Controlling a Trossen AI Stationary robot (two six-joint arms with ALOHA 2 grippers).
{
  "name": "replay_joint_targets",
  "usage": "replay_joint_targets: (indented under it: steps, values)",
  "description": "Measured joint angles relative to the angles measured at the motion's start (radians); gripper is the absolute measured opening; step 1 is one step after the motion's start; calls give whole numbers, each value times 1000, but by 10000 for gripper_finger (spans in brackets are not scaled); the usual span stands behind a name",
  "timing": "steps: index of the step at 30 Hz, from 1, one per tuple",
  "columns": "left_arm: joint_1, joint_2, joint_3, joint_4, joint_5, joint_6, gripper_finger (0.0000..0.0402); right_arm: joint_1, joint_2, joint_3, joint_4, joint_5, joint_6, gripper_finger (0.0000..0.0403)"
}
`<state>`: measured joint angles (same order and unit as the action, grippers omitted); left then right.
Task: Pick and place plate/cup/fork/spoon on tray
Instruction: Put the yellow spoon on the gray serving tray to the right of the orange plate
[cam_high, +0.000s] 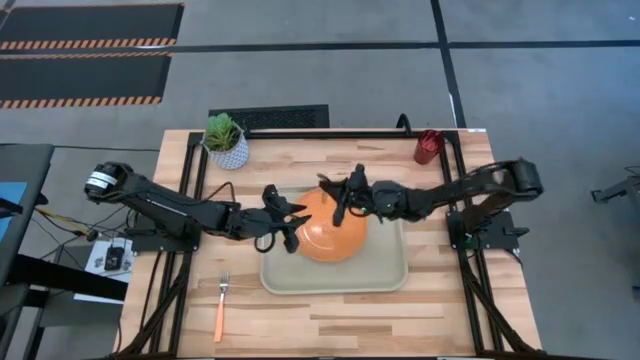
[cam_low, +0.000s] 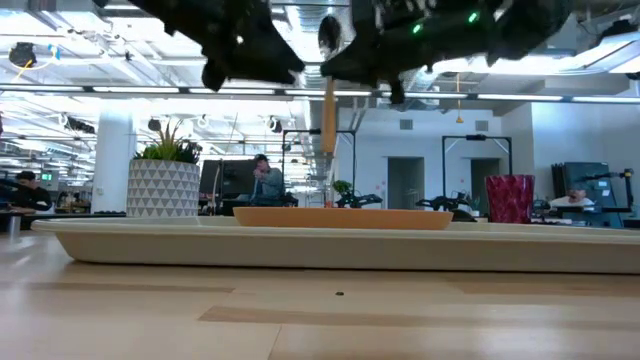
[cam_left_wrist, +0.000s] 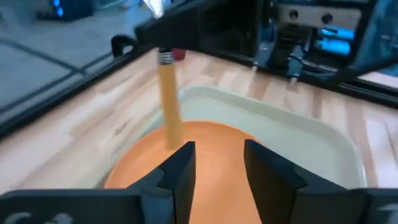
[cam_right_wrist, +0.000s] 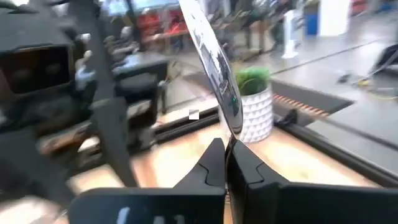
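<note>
- Nearest the table's front edge, the fork (cam_high: 221, 304) lay alone on the bare wood, left of the tray (cam_high: 385, 282) and well apart from both arms.
- On the tray, the orange plate (cam_high: 334, 238) sat flat, taking up the left-centre of it.
- Over the plate's left rim hung the left gripper (cam_left_wrist: 217, 171), fingers (cam_left_wrist: 181, 171) spread apart and gripping nothing.
- Right there in front of it: the spoon (cam_left_wrist: 169, 102), orange handle hanging down towards the plate, silver bowl up.
- The right gripper (cam_right_wrist: 229, 163) had it, jaws pinched tight on the spoon's neck above the plate's far side.
- Further back, the cup (cam_high: 429, 146) stood on the wood beyond the tray's far right corner.
- At the far left, the white patterned pot (cam_high: 227, 146) with its green plant.
</note>
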<state>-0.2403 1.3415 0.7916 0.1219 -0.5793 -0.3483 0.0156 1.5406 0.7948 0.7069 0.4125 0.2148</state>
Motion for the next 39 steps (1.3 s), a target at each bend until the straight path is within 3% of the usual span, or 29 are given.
replay_joint_targets:
  steps: [4, 9, 13, 21, 25, 39]
  values:
    - [-24, -56, -54, 25, 52, 38, 109, -46, -147, -17, -193, -123, 61, 4]
    - [-28, -110, -204, 166, 57, 41, 50, -78, -294, -133, -388, -179, 195, 4]
    - [-28, -140, -315, 320, 113, 40, 7, -58, -410, -299, -425, -181, 341, 4]
    - [-28, -203, -357, 351, 135, 48, 3, 21, -635, -575, -443, -167, 697, 4]
    - [-28, -214, -356, 352, 135, 49, 1, 17, -679, -643, -463, -159, 784, 4]
    - [-28, -212, -357, 339, 137, 44, 0, -57, -685, -647, -638, -230, 854, 28]
